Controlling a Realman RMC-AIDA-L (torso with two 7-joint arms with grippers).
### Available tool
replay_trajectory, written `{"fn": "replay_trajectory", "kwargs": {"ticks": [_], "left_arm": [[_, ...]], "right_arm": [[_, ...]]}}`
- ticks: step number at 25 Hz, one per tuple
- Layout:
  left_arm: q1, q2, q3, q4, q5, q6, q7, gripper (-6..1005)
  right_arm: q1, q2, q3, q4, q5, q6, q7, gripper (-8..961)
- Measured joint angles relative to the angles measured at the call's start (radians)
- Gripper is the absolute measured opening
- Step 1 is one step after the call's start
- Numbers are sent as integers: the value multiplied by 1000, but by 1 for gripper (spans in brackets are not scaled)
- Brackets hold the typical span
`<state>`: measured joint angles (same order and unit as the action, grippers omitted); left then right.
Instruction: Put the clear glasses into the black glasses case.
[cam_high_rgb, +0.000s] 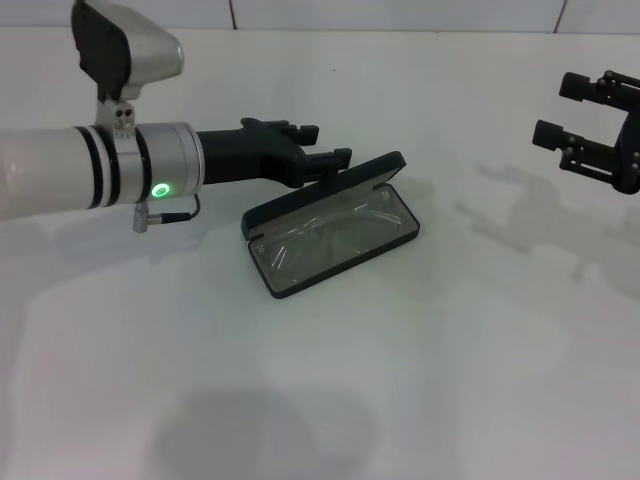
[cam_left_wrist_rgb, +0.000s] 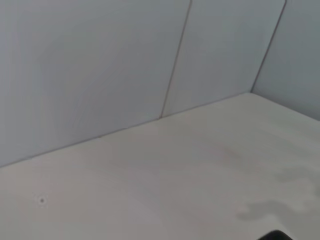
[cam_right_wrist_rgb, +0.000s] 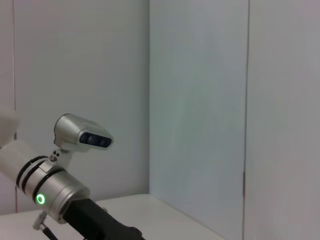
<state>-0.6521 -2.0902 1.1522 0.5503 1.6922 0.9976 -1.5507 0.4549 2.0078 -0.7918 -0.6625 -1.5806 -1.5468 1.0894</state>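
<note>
Black glasses case (cam_high_rgb: 335, 232) sits open mid-tabletop, nearest you; clear glasses (cam_high_rgb: 330, 232) already lie inside on grey lining, hard to make out. Lid (cam_high_rgb: 330, 185) stands tilted behind tray. Left gripper (cam_high_rgb: 322, 145) is just behind lid's far edge; its jaws are parted. Right gripper (cam_high_rgb: 572, 112) hangs toward right edge, well apart, jaws wide, holding nothing. Judge glasses light, brittle, slippery; case stiff. You want to take lid by free edge, not by lenses.
</note>
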Motion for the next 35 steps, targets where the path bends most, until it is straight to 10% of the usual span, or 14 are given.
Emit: {"fn": "replay_trajectory", "kwargs": {"ticks": [21, 35], "left_arm": [[94, -8, 102, -7, -75, 40, 108, 627], [268, 40, 46, 33, -322, 652, 468, 639]], "right_arm": [[20, 5, -53, 3, 2, 36, -23, 639], [115, -25, -196, -2, -59, -97, 31, 643]]}}
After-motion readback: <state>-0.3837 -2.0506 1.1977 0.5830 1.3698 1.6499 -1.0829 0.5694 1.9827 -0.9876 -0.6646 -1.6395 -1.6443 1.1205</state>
